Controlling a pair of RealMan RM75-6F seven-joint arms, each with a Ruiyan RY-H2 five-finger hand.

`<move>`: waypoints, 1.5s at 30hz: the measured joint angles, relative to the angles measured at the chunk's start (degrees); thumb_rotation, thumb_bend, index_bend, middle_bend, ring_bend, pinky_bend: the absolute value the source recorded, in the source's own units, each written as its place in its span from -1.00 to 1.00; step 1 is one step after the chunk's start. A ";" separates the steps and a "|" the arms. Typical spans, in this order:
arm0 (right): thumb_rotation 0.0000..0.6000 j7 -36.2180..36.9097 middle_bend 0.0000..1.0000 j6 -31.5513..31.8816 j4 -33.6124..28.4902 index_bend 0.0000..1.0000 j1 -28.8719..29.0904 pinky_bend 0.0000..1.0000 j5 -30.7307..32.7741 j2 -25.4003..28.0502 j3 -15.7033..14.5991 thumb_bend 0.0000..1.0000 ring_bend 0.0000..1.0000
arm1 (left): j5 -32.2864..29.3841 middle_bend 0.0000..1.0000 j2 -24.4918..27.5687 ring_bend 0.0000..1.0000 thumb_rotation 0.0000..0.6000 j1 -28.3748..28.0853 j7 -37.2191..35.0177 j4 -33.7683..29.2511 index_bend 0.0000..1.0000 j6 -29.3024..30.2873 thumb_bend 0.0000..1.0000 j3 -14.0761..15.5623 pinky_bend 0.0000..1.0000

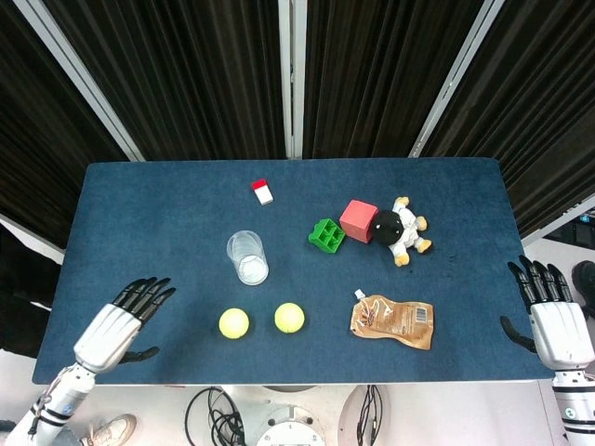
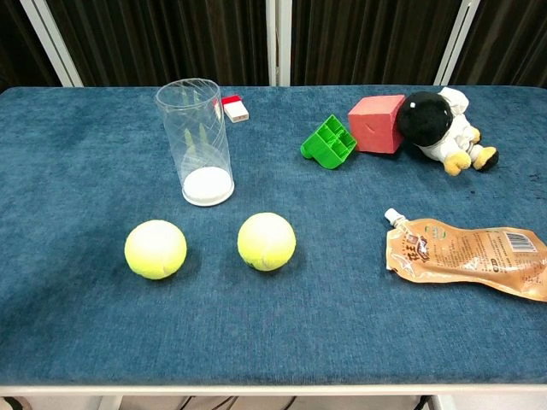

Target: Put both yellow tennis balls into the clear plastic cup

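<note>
Two fuzzy yellow tennis balls (image 2: 155, 249) (image 2: 267, 242) (seamed), clear upright cup (image 2: 198, 141)

Plush toy (image 1: 400, 229) touching red cube (image 1: 357, 220)
</note>
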 measured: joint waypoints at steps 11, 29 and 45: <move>1.00 1.35 -1.00 2.30 -0.40 -1.00 -1.60 -1.00 -0.05 1.18 -0.19 -0.54 -1.00 | -0.59 -0.87 -8.60 -0.98 1.00 -8.24 5.15 -0.24 -0.87 -12.58 -0.81 -0.80 -0.70; 1.00 4.50 -1.00 3.12 0.52 -1.00 -2.38 -1.00 0.97 2.38 0.70 -0.53 -1.00 | -11.68 -0.59 -20.79 -0.65 1.00 -14.97 10.49 7.98 -0.50 -23.69 -0.75 -3.34 -0.29; 1.00 4.25 -1.00 2.19 0.73 -1.00 -2.30 -1.00 1.54 2.13 0.77 -0.51 -1.00 | -10.70 0.06 -22.40 0.13 1.00 -15.07 12.66 10.33 0.08 -17.58 -0.62 -2.49 0.59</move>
